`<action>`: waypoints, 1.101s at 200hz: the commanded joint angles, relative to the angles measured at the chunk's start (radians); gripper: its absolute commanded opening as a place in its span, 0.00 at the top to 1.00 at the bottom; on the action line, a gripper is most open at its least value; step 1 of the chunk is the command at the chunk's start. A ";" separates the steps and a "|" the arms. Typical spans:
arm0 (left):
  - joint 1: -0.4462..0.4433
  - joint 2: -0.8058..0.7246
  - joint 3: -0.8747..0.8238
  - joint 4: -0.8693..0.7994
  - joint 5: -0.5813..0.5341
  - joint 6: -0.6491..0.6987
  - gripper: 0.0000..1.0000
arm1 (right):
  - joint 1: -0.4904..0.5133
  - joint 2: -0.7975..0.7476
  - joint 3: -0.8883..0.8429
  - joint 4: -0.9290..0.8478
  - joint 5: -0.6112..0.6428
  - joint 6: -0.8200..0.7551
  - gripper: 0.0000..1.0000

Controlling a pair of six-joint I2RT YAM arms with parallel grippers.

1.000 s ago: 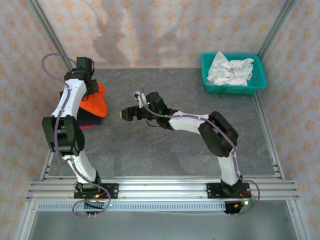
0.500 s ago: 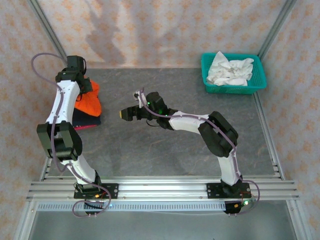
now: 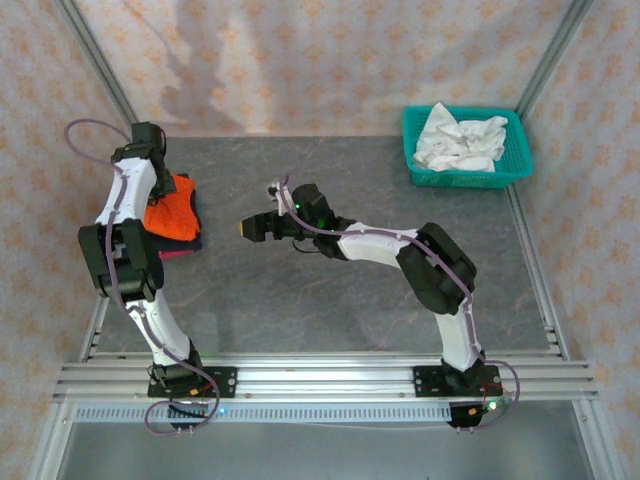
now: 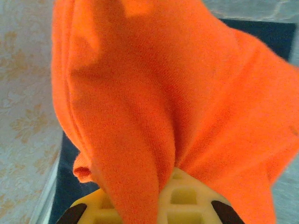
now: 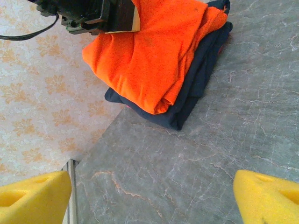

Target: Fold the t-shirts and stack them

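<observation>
The orange shirt (image 4: 154, 93) is being gripped by the left claw (image 4: 161, 205), whose yellow pads are being kept clenched on a bunched fold. From the pads the cloth is spilling away in deep, soft ridges. Just beneath and beyond that claw, the navy shirt (image 5: 196, 88) is lying folded flat on the desk (image 5: 224, 140), and the orange one is being draped over it as the upper layer. The right claw (image 5: 154, 191) is being held released, its foam pads wide apart. The stack is lying well ahead of it, with bare desk between the pads.

Both shirts are being judged light, limp and not fragile. The orange is a fine matte knit with some grip to it, and the navy looks smoother. No shape is being held by such cloth, so a single pinch is likely to leave the rest sagging and dragging. A hold at a folded edge or corner, through all layers, is being judged safest. The desk is looking hard, grey and marbled.
</observation>
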 commanded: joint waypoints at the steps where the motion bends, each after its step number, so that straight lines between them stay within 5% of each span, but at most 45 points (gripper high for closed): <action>1: 0.018 0.014 0.014 -0.017 -0.096 -0.013 1.00 | -0.001 0.001 0.014 0.048 -0.025 0.015 0.11; 6: 0.019 0.014 0.015 -0.017 -0.115 -0.021 1.00 | 0.000 0.002 0.014 0.050 -0.026 0.018 0.11; 52: 0.033 0.045 0.002 -0.035 -0.162 -0.106 0.47 | -0.001 0.006 0.017 0.049 -0.024 0.024 0.11; 76: 0.033 0.027 -0.016 -0.045 -0.168 -0.172 0.00 | -0.001 0.004 0.015 0.049 -0.020 0.027 0.11; 140: -0.022 -0.020 0.055 -0.007 -0.049 -0.174 0.00 | -0.002 0.020 0.030 0.049 -0.026 0.041 0.11; 172: -0.005 0.104 0.154 -0.032 0.012 -0.205 0.27 | -0.002 0.020 0.033 0.046 -0.026 0.044 0.11; 220: 0.069 0.115 0.047 0.011 0.064 -0.279 0.19 | -0.005 0.014 0.014 0.046 -0.010 0.043 0.11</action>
